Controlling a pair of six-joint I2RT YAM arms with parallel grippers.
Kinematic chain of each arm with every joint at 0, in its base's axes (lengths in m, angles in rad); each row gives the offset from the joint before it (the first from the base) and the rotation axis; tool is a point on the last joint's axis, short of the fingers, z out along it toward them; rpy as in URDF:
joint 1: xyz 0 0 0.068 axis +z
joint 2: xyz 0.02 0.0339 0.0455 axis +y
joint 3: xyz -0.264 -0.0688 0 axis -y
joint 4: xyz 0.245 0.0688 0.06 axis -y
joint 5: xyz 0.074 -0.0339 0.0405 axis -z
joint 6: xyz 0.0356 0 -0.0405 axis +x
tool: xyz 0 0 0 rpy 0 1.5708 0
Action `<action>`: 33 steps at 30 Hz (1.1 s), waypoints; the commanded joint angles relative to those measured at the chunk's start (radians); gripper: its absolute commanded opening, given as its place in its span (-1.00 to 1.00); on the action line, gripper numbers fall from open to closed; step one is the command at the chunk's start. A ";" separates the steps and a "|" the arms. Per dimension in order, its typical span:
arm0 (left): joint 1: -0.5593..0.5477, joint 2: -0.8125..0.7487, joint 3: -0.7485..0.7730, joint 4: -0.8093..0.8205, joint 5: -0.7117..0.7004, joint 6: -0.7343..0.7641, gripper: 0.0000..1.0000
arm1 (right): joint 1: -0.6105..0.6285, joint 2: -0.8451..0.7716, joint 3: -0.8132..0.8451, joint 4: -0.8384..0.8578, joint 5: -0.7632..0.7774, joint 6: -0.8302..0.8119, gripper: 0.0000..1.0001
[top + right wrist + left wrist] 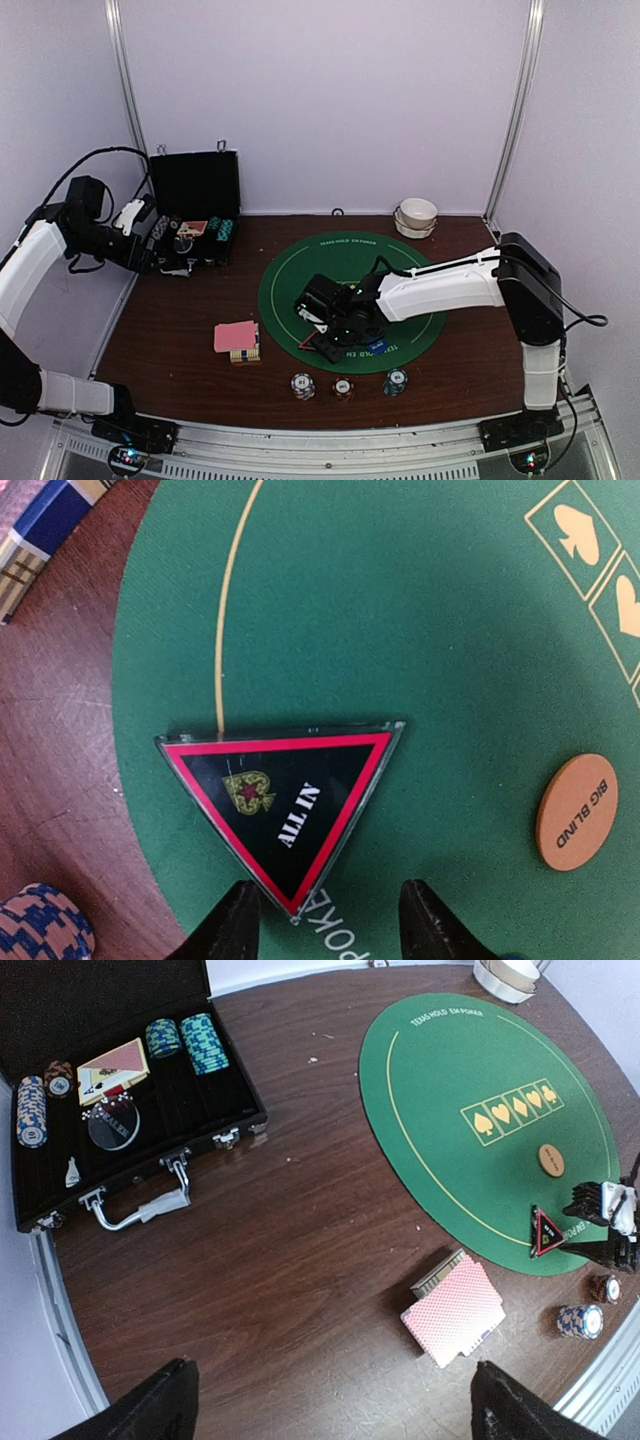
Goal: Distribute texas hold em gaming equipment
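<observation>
A red-edged triangular "ALL IN" marker [285, 810] lies flat on the green mat [420, 610], at its near-left edge [547, 1232]. My right gripper [330, 925] is open, and the marker's lower tip lies between its fingers [330, 338]. An orange "BIG BLIND" button [577, 812] lies on the mat to the right. Pink-backed cards [236, 336] rest on a card box [437, 1274] left of the mat. Three chip stacks [303, 385] stand near the front edge. My left gripper [330, 1410] is open and empty, high at the far left [150, 235].
An open black case [230, 1125] at the back left holds chip stacks [203, 1042], cards [113, 1068] and a round button. A white bowl [417, 214] stands at the back right. A blue button [378, 346] lies on the mat beside my right gripper.
</observation>
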 commanded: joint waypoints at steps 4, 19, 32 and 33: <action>0.009 -0.002 0.043 -0.002 0.041 -0.001 0.95 | 0.009 0.050 0.039 0.013 -0.002 0.010 -0.17; 0.009 -0.005 0.071 -0.009 0.071 -0.017 0.95 | -0.027 0.182 0.178 0.050 0.001 0.070 -0.55; 0.008 -0.031 0.073 -0.030 0.077 -0.009 0.95 | -0.096 0.370 0.497 0.005 0.070 0.111 -0.73; 0.009 -0.034 0.075 -0.032 0.080 -0.008 0.95 | -0.102 0.384 0.521 0.000 0.066 0.110 -0.73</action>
